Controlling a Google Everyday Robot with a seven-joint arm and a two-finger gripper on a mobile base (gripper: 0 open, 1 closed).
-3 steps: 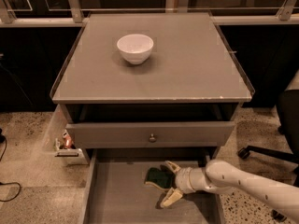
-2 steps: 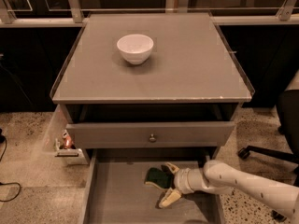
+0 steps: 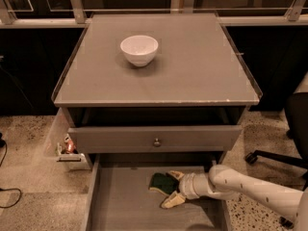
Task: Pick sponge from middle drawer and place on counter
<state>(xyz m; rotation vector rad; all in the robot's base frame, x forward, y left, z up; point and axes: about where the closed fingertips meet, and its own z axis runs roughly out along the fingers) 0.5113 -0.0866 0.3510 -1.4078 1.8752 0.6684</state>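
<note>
The sponge point(image 3: 160, 182), dark green on top, lies on the floor of the pulled-out middle drawer point(image 3: 120, 201), toward its back. My gripper point(image 3: 173, 187) reaches in from the right on a white arm. Its tan fingers are spread, one behind the sponge and one in front of it, around the sponge's right end. The counter point(image 3: 192, 66) is the large grey top above the drawers.
A white bowl point(image 3: 139, 49) stands on the counter toward the back left. The upper drawer front with a round knob point(image 3: 157, 142) overhangs the open drawer. A small box with items point(image 3: 67, 150) sits on the floor at left. An office chair base point(image 3: 274, 158) is at right.
The gripper has edged slightly left, closer around the sponge. The sponge has not moved.
</note>
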